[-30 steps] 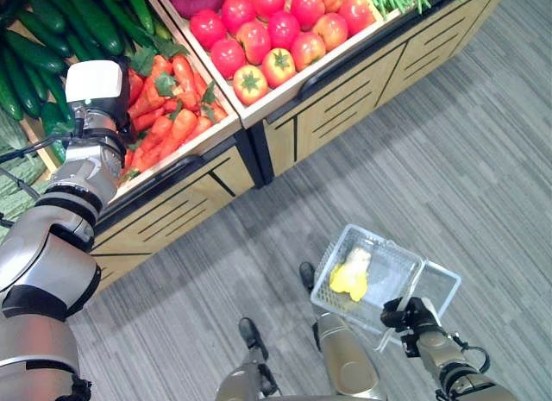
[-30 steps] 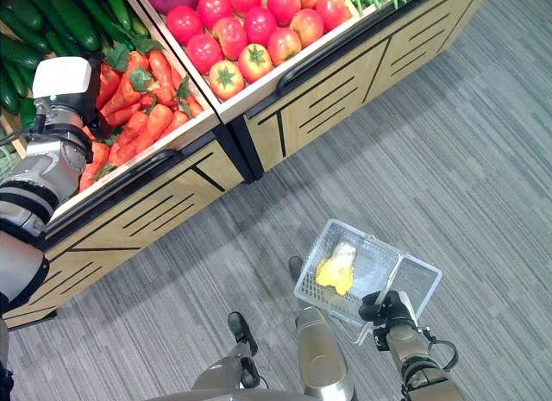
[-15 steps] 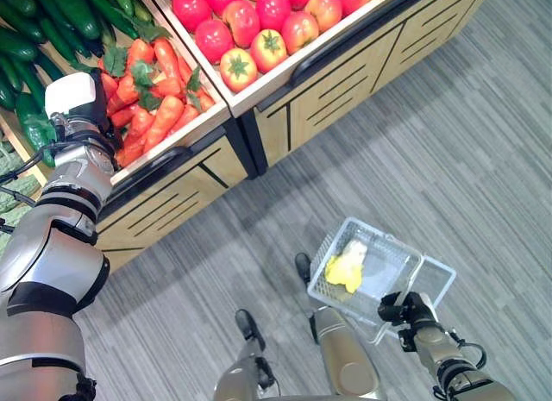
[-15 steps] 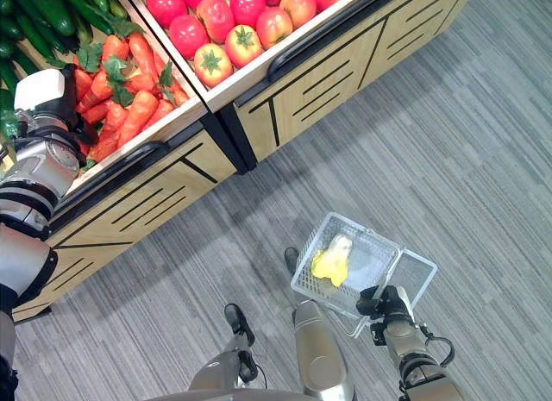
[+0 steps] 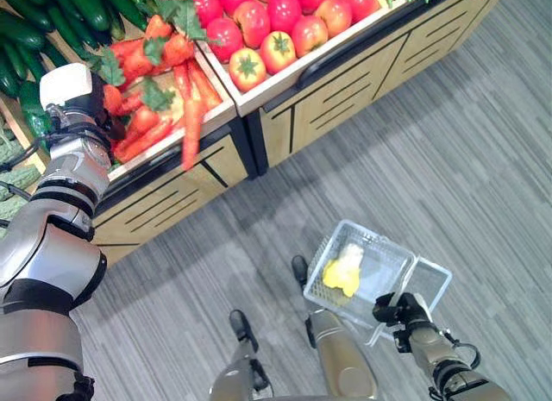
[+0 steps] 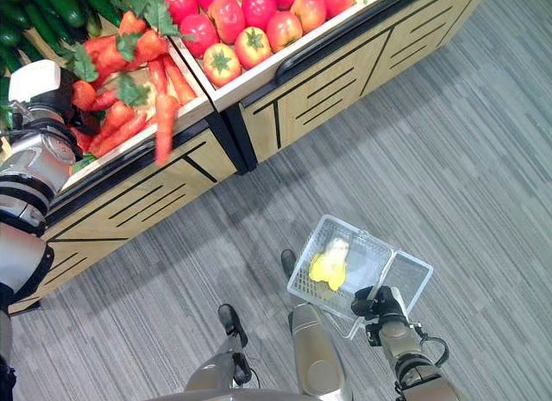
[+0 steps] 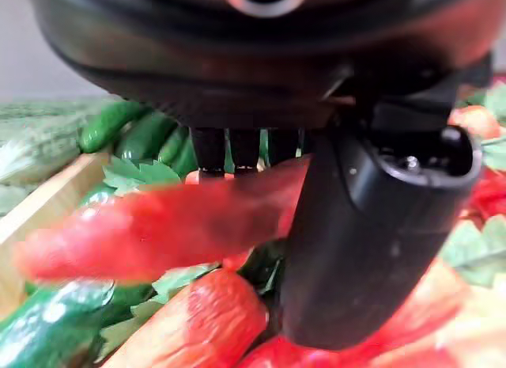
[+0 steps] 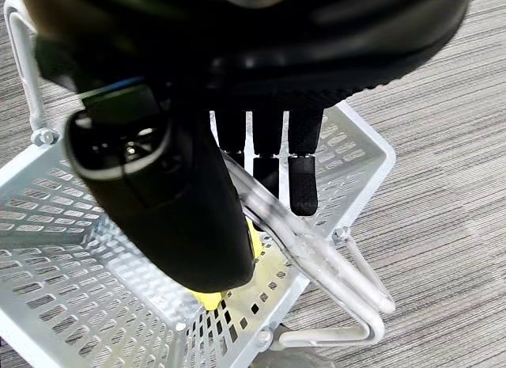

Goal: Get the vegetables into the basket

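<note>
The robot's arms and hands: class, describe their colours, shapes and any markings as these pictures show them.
Both arms are silver-grey, built of rounded segments parted by black bands. The left arm is thick, with ribbed black-and-silver rings near the wrist, where a white boxy block sits above the dark left robot hand. The right robot hand is glossy black with a broad thumb and slim, squared fingers.

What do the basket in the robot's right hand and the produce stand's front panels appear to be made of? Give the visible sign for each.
Basket: probably white plastic, its walls perforated in a grid, with clear glossy handles held in the right hand. Stand panels: light wood or wood-look laminate, matte, with visible grain and black inlaid lines.
</note>
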Controlling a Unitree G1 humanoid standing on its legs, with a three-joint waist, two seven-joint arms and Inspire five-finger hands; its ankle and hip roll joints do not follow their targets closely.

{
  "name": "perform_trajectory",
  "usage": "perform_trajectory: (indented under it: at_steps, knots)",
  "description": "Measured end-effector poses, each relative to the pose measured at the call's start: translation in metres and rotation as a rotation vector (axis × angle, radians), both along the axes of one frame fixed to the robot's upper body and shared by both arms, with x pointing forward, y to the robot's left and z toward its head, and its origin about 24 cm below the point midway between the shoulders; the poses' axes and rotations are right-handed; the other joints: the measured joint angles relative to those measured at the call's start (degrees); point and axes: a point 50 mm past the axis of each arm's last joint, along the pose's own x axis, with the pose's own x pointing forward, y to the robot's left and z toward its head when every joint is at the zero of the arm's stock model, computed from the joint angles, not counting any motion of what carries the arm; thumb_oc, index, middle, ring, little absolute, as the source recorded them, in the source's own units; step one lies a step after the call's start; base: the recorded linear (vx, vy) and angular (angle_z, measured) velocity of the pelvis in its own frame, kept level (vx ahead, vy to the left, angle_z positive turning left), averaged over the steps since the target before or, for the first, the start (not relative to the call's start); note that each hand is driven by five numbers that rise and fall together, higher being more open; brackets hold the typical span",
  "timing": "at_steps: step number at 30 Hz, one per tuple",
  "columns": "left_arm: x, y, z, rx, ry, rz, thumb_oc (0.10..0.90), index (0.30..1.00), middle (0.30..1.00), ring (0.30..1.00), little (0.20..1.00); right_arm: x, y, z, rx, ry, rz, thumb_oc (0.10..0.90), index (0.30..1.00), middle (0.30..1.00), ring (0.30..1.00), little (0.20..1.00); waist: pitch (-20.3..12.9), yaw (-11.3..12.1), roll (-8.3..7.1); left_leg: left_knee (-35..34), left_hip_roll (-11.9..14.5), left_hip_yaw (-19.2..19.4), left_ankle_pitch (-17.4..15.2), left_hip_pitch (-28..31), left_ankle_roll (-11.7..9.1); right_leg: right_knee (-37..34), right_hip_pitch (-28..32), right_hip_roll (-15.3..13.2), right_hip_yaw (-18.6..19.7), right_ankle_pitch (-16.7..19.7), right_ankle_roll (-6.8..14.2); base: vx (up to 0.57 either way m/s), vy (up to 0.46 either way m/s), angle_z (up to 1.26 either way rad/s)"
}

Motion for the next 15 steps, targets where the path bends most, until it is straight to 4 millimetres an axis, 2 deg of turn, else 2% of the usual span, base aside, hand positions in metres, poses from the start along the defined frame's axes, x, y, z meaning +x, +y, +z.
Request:
perform_trajectory:
  at_steps: [8,12,15]
  knots:
    - [0.001,-0.002,0.001,0.024,0.006,-0.004,0.400,0.300,0.300,0.300,0.300,0.000,0.004,-0.001,0.006,0.004,0.016,0.400,0.300,0.300,0.300,0.300,-0.5,0.0,-0.66,0.0,-0.1,0.1,0.0,0.1,0.0,0.2,-0.1,0.1,0.2,0.0,0.0,0.00,0.000,0.00]
    - [0.005,-0.016,0.007,0.029,-0.020,-0.070,0.400,0.300,0.300,0.300,0.300,-0.001,0.006,-0.003,0.009,0.012,0.019,0.400,0.300,0.300,0.300,0.300,-0.9,1.0,-1.29,0.0,0.0,0.2,0.0,0.8,0.0,0.5,0.5,0.2,0.1,0.0,0.0,0.02,0.005,-0.01]
    - [0.007,-0.025,0.011,0.055,-0.032,-0.120,0.400,0.300,0.300,0.300,0.300,-0.003,0.004,-0.004,0.006,0.035,0.017,0.400,0.300,0.300,0.300,0.300,-0.9,1.9,-1.32,0.0,0.2,-0.1,0.0,3.6,0.0,0.4,3.4,0.1,-0.1,-0.1,0.1,0.05,0.013,0.01]
